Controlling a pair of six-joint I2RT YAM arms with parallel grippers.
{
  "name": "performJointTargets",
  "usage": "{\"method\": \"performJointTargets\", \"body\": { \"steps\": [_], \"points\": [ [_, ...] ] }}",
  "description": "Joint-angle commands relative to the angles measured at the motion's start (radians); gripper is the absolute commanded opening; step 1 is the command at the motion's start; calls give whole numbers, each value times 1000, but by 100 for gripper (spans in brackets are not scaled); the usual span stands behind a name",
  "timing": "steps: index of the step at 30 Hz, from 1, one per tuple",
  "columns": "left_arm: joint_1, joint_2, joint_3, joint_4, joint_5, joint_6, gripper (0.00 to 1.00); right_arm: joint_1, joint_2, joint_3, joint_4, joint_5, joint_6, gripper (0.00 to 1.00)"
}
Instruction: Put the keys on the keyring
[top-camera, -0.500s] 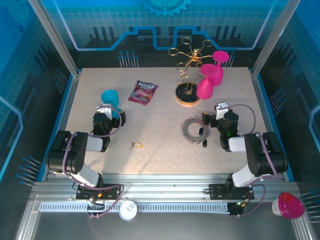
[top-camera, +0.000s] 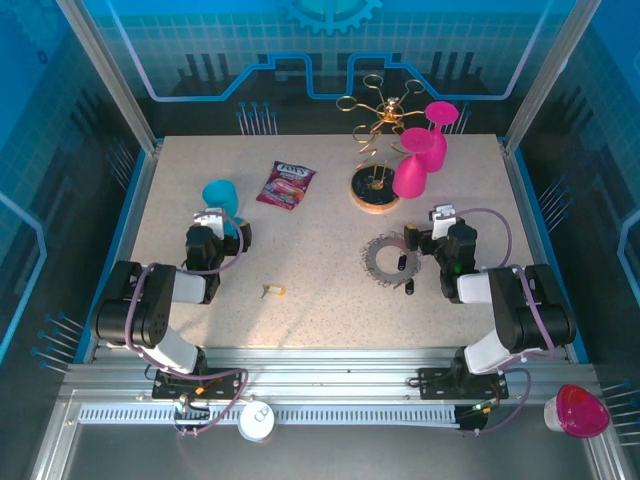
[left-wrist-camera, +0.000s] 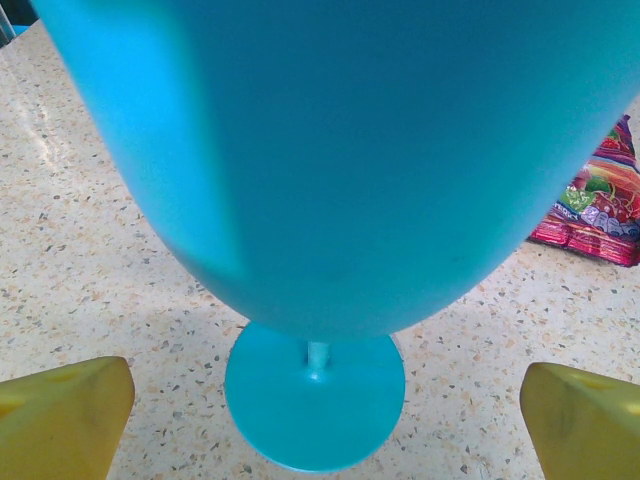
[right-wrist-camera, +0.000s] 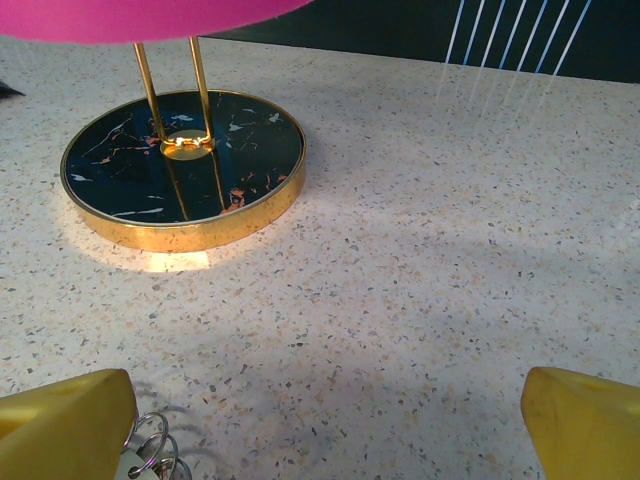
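Note:
The keyring (top-camera: 388, 260) is a flat grey toothed ring lying right of the table's middle. A black-headed key (top-camera: 400, 264) rests in its open centre, and another (top-camera: 409, 287) lies at its near edge. A key with a yellow head (top-camera: 273, 291) lies alone near the front, left of centre. My right gripper (top-camera: 417, 235) hovers open just beyond the ring's far right side; small wire loops of the keyring (right-wrist-camera: 150, 455) show beside its left finger (right-wrist-camera: 65, 425). My left gripper (top-camera: 226, 224) stands open facing a blue goblet (left-wrist-camera: 320, 160), holding nothing.
A gold wire rack on a round dark base (top-camera: 375, 190) (right-wrist-camera: 185, 165) carries pink glasses (top-camera: 418, 160) at the back right. A candy packet (top-camera: 286, 185) lies at the back centre. The blue goblet (top-camera: 220, 193) stands close in front of the left fingers (left-wrist-camera: 60, 420).

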Motion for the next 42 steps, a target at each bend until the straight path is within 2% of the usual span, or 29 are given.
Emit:
{"method": "performJointTargets", "body": {
  "steps": [1,4,10,14,18,20,21,22,23,25,27,28,31,36,38,42],
  "points": [
    [8,-23,17,-2,28,-2,99,-10,3,20,4,-32,-3,100],
    [9,-22,18,-1,28,-2,99,-35,3,14,12,-80,13,100],
    [9,-25,10,13,23,-2,99,-36,-5,1,33,-69,15,100],
    [7,-137,-65,53,-68,-29,99,-11,-145,-88,76,-5,3,100],
    [-1,-317,-53,-110,-77,-23,99,36,-336,-76,-154,48,-15,97],
    [-2,-386,-35,-174,-63,-38,99,60,-430,-54,-304,62,28,94],
    [-2,-418,-22,-218,-47,-51,99,69,-477,-39,-378,65,66,91],
    [-3,-446,-5,-267,-21,-68,99,92,-514,-27,-441,62,59,83],
    [-3,-465,13,-305,6,-94,99,116,-544,-9,-502,84,65,82],
    [-6,-494,56,-398,84,-150,98,153,-596,45,-665,136,157,81],
    [-20,-503,101,-487,117,-221,94,161,-611,110,-842,127,300,77],
    [-39,-508,128,-544,111,-262,90,164,-607,150,-936,99,368,77],
    [-134,-501,182,-618,99,-323,88,176,-559,235,-1135,16,507,70],
    [-302,-443,273,-758,35,-387,89,211,-431,319,-1271,-109,636,57],
    [-349,-414,306,-820,21,-450,89,246,-374,360,-1312,-119,670,57],
    [-466,-354,324,-850,-1,-584,89,333,-253,459,-1438,-32,813,39]
  ]
}}
